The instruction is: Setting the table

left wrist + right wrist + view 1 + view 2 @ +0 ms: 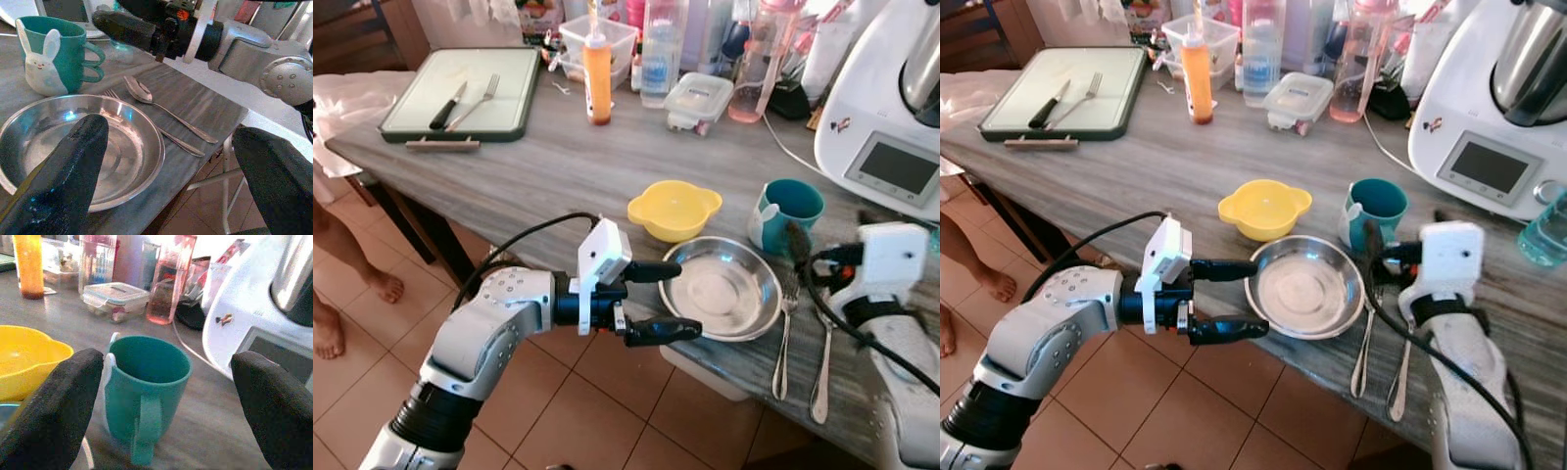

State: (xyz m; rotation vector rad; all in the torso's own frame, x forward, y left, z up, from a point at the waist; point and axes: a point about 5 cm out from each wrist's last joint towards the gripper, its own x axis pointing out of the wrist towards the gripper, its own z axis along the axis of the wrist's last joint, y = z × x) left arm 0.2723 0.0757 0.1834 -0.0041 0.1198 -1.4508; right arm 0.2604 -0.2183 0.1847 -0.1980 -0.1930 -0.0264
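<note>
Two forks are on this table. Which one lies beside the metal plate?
The fork next to the spoon, right of the metal plate. The other fork lies far off on the green tray beside a knife.

Home kitchen: cluttered wooden counter, food processor, cutting board, tiled floor.

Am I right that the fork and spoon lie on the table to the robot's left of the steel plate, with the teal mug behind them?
Not quite. The fork and spoon lie to the robot's right of the steel plate, not its left, as the left eye view shows. The teal mug does stand behind them.
</note>
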